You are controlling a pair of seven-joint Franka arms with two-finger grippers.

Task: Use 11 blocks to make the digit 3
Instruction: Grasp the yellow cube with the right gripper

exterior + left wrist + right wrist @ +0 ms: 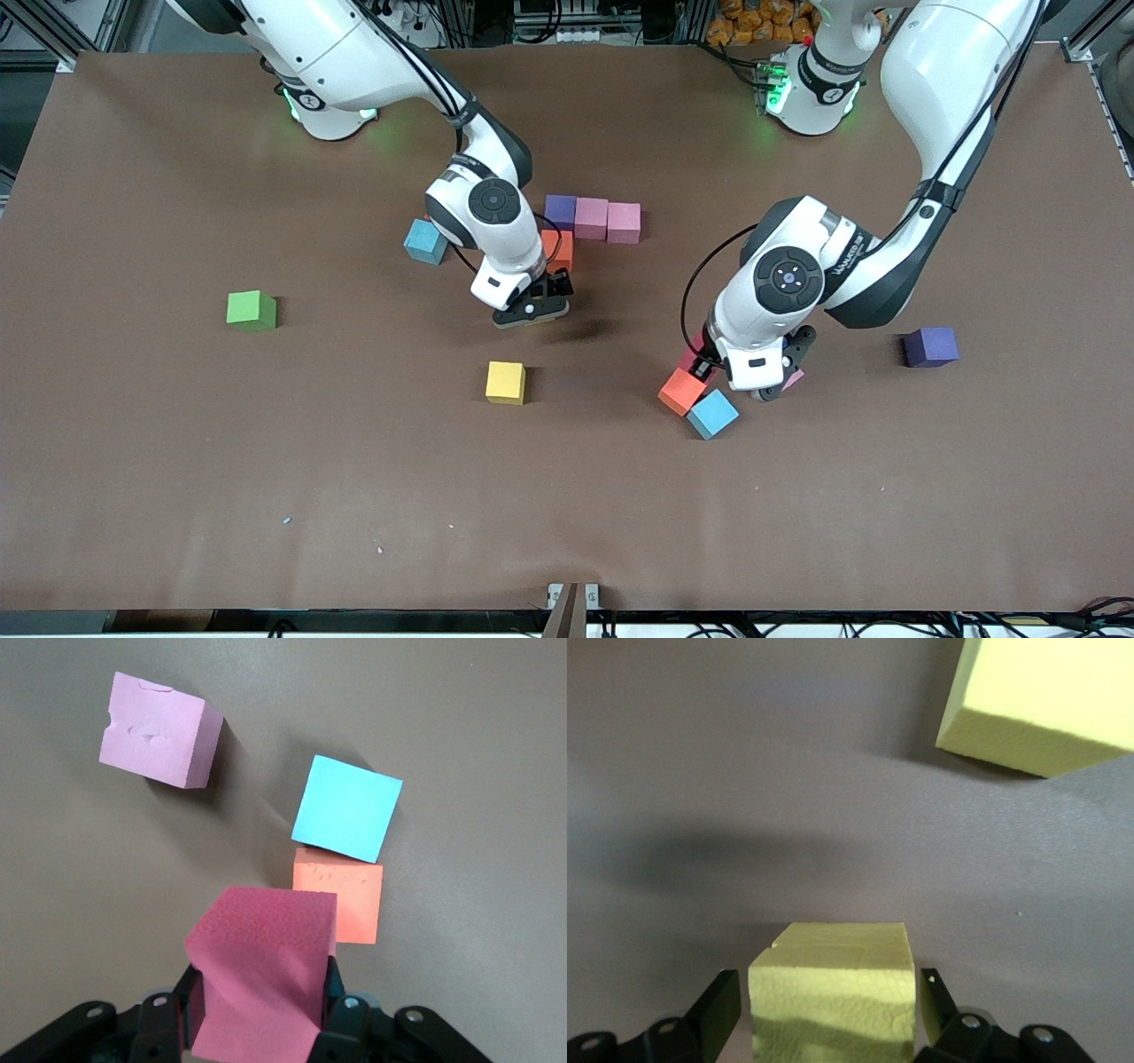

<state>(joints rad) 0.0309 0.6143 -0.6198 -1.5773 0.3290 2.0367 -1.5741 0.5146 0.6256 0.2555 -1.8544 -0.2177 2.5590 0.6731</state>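
My left gripper (pixel 261 979) is shut on a red block (pixel 266 939), squeezed out of shape, well above an orange block (pixel 338 895) that touches a blue block (pixel 347 808). A pink block (pixel 159 731) lies apart from them. In the front view this gripper (pixel 697 359) is by the orange (pixel 680 390) and blue (pixel 712 413) blocks. My right gripper (pixel 827 979) stands open around a yellow block (pixel 833 1010), with a gap at each finger. A second yellow block (pixel 505 382) lies nearer the camera. A purple (pixel 560 211) and two pink blocks (pixel 608 220) form a row, with an orange block (pixel 560 251) joined to it.
A green cube (pixel 252 310) sits toward the right arm's end of the table. A blue block (pixel 426 241) lies beside the right arm's wrist. A lone purple block (pixel 930 346) rests toward the left arm's end. The brown table (pixel 354 496) stretches toward the camera.
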